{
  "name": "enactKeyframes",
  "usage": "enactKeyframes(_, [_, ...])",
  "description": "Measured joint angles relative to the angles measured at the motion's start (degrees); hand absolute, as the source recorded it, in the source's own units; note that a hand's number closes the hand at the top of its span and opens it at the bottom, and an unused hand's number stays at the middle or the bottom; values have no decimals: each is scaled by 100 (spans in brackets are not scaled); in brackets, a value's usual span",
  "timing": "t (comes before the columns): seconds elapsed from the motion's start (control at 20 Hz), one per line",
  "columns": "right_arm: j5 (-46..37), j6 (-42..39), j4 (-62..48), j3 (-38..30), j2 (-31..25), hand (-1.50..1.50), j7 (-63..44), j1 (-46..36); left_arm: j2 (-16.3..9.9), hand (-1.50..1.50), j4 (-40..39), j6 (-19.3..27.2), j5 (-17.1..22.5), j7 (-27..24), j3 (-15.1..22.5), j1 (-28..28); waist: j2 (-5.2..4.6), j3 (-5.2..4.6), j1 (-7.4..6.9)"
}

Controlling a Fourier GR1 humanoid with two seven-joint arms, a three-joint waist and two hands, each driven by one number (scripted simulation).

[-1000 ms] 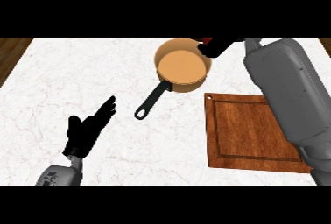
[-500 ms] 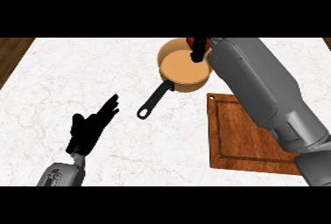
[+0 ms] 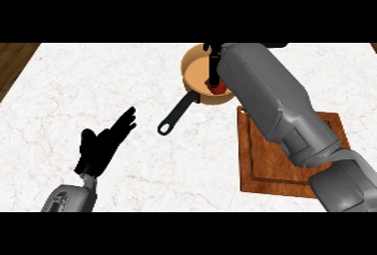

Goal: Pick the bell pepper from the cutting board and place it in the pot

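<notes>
While the black left hand (image 3: 103, 147) rests open at the lower left of the white marble counter (image 3: 88, 84), fingers straight and holding nothing, it plays no part in the risk here. Further right lies the round tan pot with its long black handle (image 3: 193, 74); the handle runs down and left toward the hand but stays well apart from it. Over the pot's right side sits the small red bell pepper (image 3: 219, 87), only a sliver of it visible, with a black finger of the right hand (image 3: 214, 67) running down to it. The grey right forearm covers most of that hand, so I cannot tell whether the fingers are curled on the pepper or already off it. The pepper seems to sit close to the pot's near rim rather than over its middle; judged from that, a release here could leave it catching the rim and rolling out onto the counter. The forearm could also nudge the pot as it pulls back. At the far right, the brown wooden cutting board (image 3: 265, 154) lies bare where visible.
</notes>
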State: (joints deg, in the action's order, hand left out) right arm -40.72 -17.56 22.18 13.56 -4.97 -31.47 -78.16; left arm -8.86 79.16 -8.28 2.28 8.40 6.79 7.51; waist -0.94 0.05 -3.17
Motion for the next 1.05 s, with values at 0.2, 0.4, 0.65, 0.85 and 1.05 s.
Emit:
enactKeyframes(0.2, [319,887,138,-471,162,-150,402,60,1,0,6,11,9,8,-36,-6,-9,6,13])
enactKeyframes(0.4, [737,1987,471,-1075,280,-150,778,96,-39,0,-11,-45,42,-27,-74,-19,-13,10,32])
enactKeyframes(0.65, [1167,3251,728,-1824,220,-150,1108,58,10,0,-49,37,-31,-39,-67,8,-7,12,68])
enactKeyframes(0.85, [1433,3878,856,-2303,-47,-150,1432,120,-18,0,-5,28,-9,-42,-112,-73,22,9,117])
enactKeyframes(1.05, [1800,4095,962,-2744,-299,-150,1977,285,-4,0,-28,28,-29,-82,-127,-106,40,15,160])
